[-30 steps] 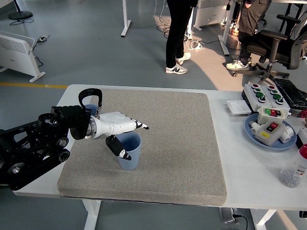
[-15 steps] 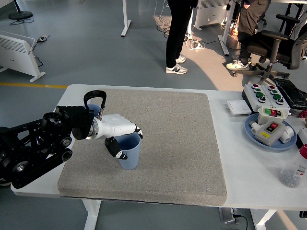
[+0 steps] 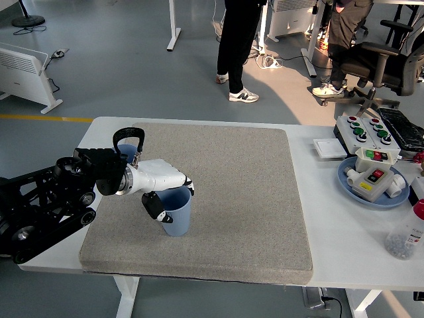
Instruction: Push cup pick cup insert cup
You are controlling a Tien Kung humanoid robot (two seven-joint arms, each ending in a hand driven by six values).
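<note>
Two blue cups sit on your grey, felt-like mat (image 3: 232, 199): a tapered plastic blue cup (image 3: 175, 212) near the mat's front left, and a second blue cup (image 3: 126, 153) partly hidden behind the black wrist at the mat's far left. Your left hand (image 3: 162, 185), glossy white with black fingertips, is wrapped around the near cup's rim, thumb on the left wall and fingers curled over the top edge.
</note>
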